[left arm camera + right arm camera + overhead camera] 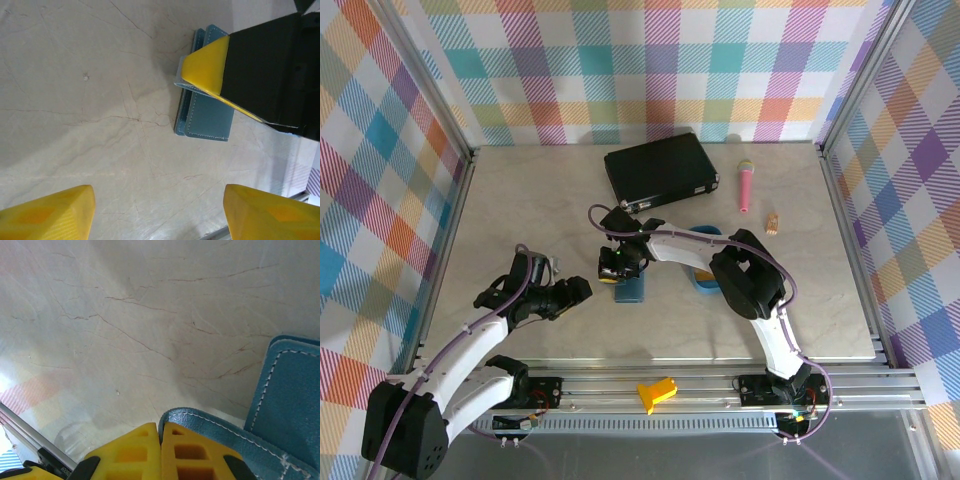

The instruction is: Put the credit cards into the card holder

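While the wallet (pixel 630 290) lies near the middle of the table (pixel 520 200), the right gripper (pixel 613 268) rests fingers pressed together on its edge; the left gripper (pixel 578 292) hovers nearby, fingers spread wide, empty.

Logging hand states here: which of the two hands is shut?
The right hand, its yellow fingers pressed together at the teal-blue folding wallet's edge; the left hand stands open, apart from the wallet.

Black case (pixel 660 170) and pink microphone (pixel 746 186) lie apart on marbled table (pixel 520 210).
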